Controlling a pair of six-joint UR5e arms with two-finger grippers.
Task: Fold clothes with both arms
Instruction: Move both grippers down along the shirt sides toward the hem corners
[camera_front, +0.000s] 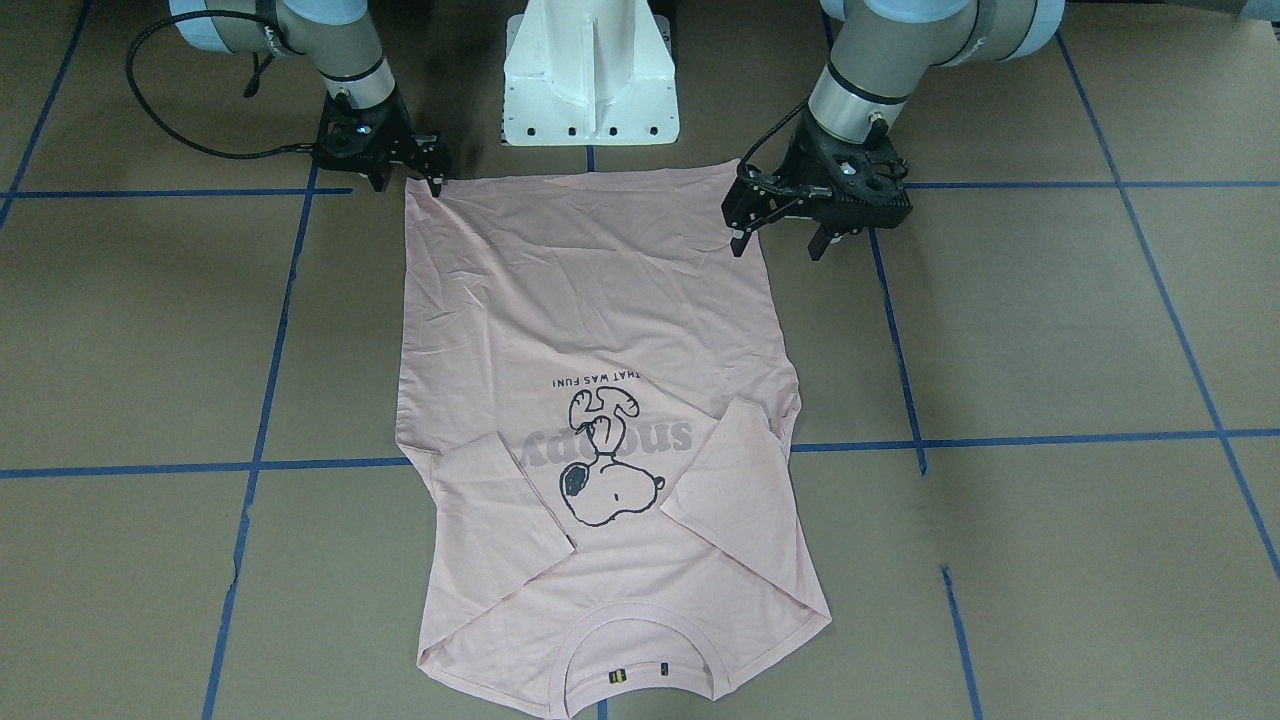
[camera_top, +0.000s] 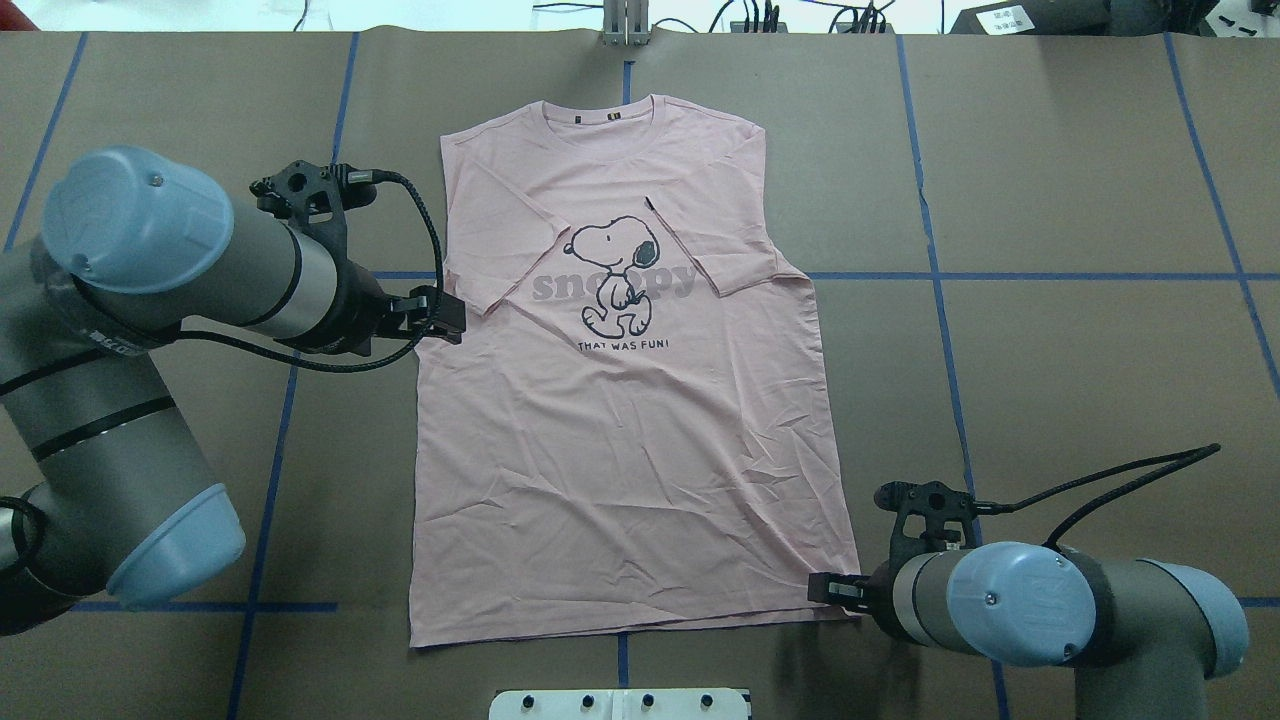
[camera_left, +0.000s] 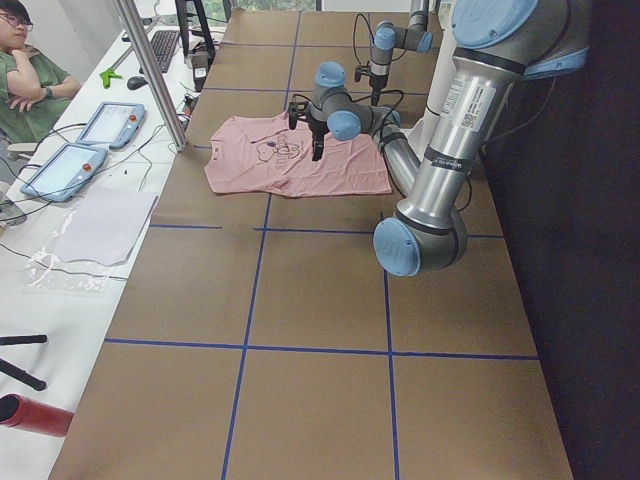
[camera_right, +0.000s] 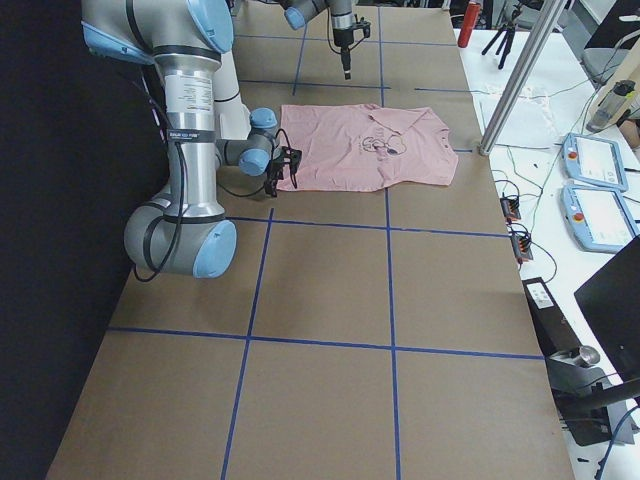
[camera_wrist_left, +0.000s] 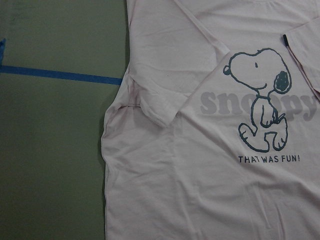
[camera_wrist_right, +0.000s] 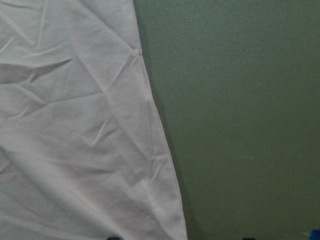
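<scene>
The left tool (camera_front: 776, 248) hangs spread beside the T-shirt (camera_top: 620, 450) — the right tool (camera_front: 408, 184), spread, at its hem.

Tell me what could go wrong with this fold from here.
1. The right gripper sits open at one corner of the T-shirt hem, while the left gripper hovers open, well above the cloth. A lift from one corner alone would probably skew the hem.
2. The folded-in sleeves lie loose, so a tug might drag them open.
3. The creases in the lower body could get pressed into the fold.
</scene>
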